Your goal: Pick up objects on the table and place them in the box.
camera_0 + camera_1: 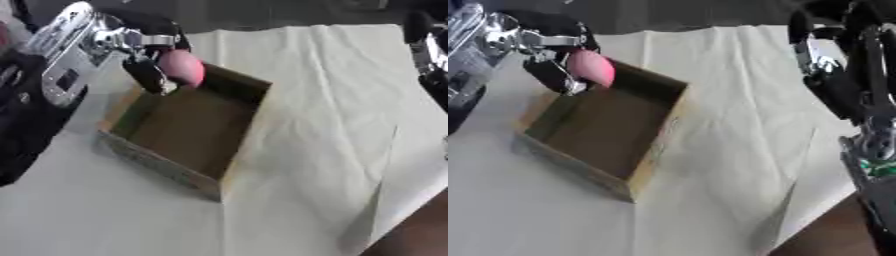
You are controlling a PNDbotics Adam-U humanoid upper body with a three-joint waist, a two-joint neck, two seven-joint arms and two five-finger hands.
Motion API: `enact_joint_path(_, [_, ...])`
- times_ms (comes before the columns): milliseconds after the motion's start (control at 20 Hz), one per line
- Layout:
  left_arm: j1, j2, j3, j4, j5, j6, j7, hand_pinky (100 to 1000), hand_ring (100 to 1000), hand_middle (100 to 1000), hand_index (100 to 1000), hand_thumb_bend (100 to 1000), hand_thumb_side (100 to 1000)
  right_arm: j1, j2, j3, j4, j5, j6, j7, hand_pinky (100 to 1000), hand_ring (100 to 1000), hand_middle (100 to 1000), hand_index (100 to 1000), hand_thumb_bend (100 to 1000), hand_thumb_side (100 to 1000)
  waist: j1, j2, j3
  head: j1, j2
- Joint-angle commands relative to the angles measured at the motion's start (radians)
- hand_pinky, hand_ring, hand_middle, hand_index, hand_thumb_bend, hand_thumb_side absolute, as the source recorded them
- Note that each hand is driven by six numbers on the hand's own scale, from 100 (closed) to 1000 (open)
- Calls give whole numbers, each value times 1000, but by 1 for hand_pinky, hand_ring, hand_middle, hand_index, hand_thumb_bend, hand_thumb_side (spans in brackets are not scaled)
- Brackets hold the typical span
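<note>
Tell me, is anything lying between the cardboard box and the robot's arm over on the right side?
No. Between the box and the right arm there is only bare, creased white cloth; the right eye view shows this best.

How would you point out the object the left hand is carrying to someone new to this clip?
Start at the open cardboard box on the white cloth. At its far left corner the left hand holds a pink, rounded object above the rim. It is the only pink thing in view.

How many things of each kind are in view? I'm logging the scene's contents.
Pink rounded object, held in the left hand: 1
Cardboard box: 1
White cloth: 1
Total: 3
</note>
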Motion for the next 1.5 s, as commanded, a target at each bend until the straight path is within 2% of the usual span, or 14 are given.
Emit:
enact_joint_path(50, [-21,3,-5,17,-15,-20,0,498,514,566,714,100,199,-13,-9,-3,-20,-6,-3,3,695,815,697,867,335,698,-2,-16,-1,1,-11])
enact_joint_path(150, [-22,-3,-8,30,-22,-31,0,498,514,566,714,100,199,-13,-8,-3,-20,-6,-3,3,695,815,697,867,335,698,-1,-15,-1,1,-12])
enact_joint_path(200, [-21,-5,-9,35,-24,-37,-2,547,569,614,766,100,165,-12,-9,-3,-20,-6,-3,3,695,815,697,867,335,698,0,-15,-1,1,-11])
enact_joint_path(250, [-21,-8,-11,39,-26,-45,-9,565,587,632,781,100,153,-12,-9,-3,-20,-6,-3,3,695,815,697,867,335,698,0,-15,-2,2,-11])
enact_joint_path(350, [-21,-11,-8,44,-31,-58,-20,565,587,632,781,100,153,-11,-9,-3,-20,-6,-3,2,695,815,697,867,335,698,1,-14,-2,2,-11])
enact_joint_path(400, [-21,-12,-8,45,-33,-63,-24,652,706,758,858,100,119,-11,-9,-3,-20,-7,-3,2,696,814,696,867,334,698,1,-14,-2,1,-10])
enact_joint_path(500, [-18,-13,-5,44,-39,-79,-37,665,725,773,866,100,146,-11,-10,-4,-20,-7,-3,2,696,814,696,867,334,698,2,-13,-2,0,-10])
enact_joint_path(550, [-18,-13,-2,42,-41,-85,-41,713,782,822,896,304,326,-11,-10,-4,-20,-7,-4,2,696,814,696,866,333,698,2,-13,-1,0,-10])
enact_joint_path(600, [-19,-12,7,33,-45,-88,-38,732,801,838,904,397,402,-10,-10,-4,-20,-7,-3,2,696,814,696,866,333,698,2,-12,-1,0,-9])
enact_joint_path(850, [-16,-8,23,3,-56,-88,-32,734,802,839,905,408,410,-10,-10,-4,-20,-7,-3,3,696,814,696,866,334,698,3,-11,0,0,-9])
enact_joint_path(900, [-17,-7,25,0,-55,-87,-32,759,822,853,933,606,558,-9,-10,-4,-20,-7,-3,2,696,814,696,866,334,698,2,-11,0,0,-8])
enact_joint_path(950, [-21,-5,39,-14,-50,-81,-24,759,822,854,938,620,574,-8,-10,-5,-20,-7,-3,2,696,814,696,866,333,698,1,-11,1,-1,-8])
enact_joint_path(1300, [-8,19,139,-127,-4,-34,42,741,798,834,935,584,600,-7,-10,-6,-20,-7,-2,1,697,815,697,866,333,698,-1,-10,5,-4,-9])
enact_joint_path(1500, [-3,32,176,-185,38,-3,73,727,782,819,928,506,597,-7,-10,-7,-20,-7,-3,0,697,815,697,866,334,698,-3,-10,7,-6,-10])
